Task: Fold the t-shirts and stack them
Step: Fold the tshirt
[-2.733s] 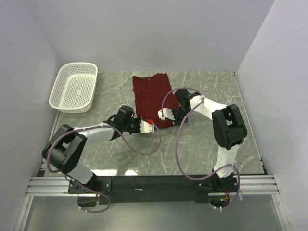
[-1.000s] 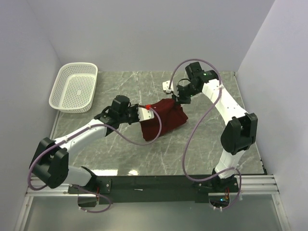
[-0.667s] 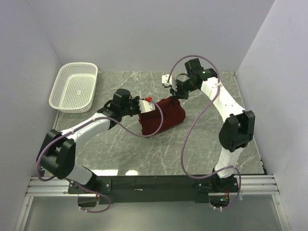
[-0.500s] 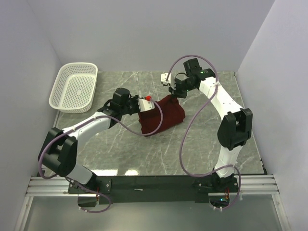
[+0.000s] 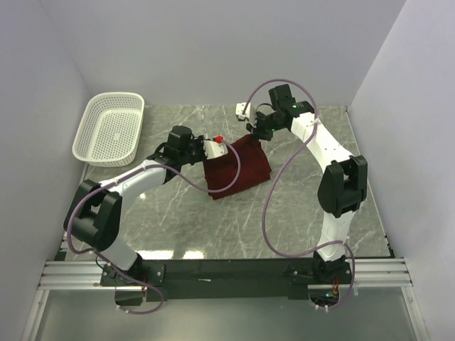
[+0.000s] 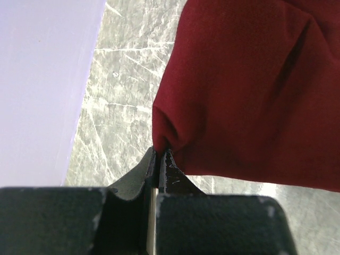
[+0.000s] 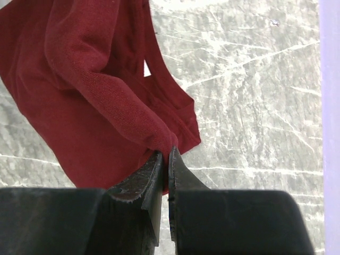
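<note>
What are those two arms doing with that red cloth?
Two robot arms are handling one maroon t-shirt. The left gripper and the right gripper are each shut on a pinch of its cloth, holding it up so it hangs bunched between them over the marble table. It is not folded yet. A white basket sits at the far left.

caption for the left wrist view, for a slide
Left claw shut on a bunched edge of the maroon t-shirt, over the marble table.
</note>
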You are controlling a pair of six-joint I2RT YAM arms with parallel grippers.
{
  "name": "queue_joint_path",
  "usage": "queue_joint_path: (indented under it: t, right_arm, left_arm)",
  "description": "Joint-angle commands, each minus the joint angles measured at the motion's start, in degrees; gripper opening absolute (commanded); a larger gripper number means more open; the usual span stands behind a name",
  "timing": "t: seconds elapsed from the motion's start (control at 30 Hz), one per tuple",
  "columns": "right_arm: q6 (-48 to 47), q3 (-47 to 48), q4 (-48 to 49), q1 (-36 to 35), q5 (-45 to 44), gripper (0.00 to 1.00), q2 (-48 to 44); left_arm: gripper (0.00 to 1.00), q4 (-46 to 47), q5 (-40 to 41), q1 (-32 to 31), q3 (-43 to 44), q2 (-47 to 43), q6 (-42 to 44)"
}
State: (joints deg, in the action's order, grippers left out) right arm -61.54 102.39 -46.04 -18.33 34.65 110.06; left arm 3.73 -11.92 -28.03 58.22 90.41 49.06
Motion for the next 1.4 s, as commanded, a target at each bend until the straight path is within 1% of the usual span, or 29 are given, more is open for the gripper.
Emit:
queue_joint_path:
  t: [0.0,0.27,1.03,1.37]
  right_arm:
    - [1.33,1.67,3.41,0.13,-0.72,0.00,0.42]
    - [2.82,1.32,6.40,-0.39,-2.31,0.00,1.30]
    - [2.56,1.94,5.35,-0.66,-3.89,0.00,3.14]
    - [2.91,3.08,4.82,-0.66,-4.59,0.00,4.81]
  left_arm:
    - [0.00,2.86,0.49,0.26,3.04,0.82,1.13]
    - [0.00,3.13,1.64,0.70,3.48,1.61,1.39]
    - [0.00,3.92,3.40,1.49,4.45,5.12,0.43]
    - [0.01,3.31,3.31,1.58,6.64,7.67,-0.54]
